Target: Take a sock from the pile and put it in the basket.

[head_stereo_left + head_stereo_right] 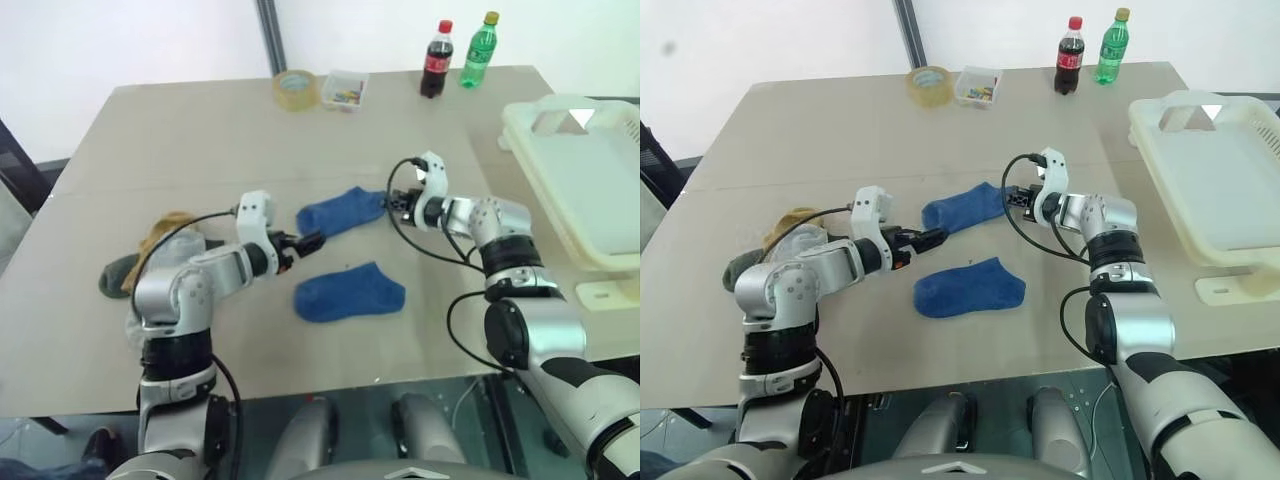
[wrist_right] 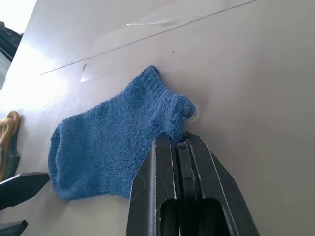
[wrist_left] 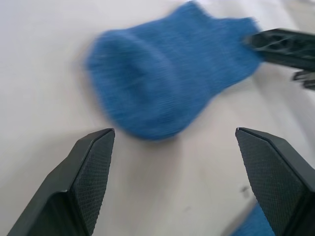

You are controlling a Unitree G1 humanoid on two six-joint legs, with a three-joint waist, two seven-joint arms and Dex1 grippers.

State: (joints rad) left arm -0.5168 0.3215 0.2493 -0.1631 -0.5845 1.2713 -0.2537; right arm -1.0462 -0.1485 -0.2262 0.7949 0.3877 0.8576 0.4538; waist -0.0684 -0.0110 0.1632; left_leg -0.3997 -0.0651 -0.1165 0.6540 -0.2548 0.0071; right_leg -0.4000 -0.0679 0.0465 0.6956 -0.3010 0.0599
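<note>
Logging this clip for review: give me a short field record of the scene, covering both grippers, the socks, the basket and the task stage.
right gripper: shut on the cuff edge of the far blue sock, which lies on the table
left gripper: open, just short of that sock's toe end
near blue sock: flat on the table, untouched
pile: behind the left arm, at the table's left
basket: at the table's right, no sock visible in it
task stage: sock pinched, not yet lifted
</note>
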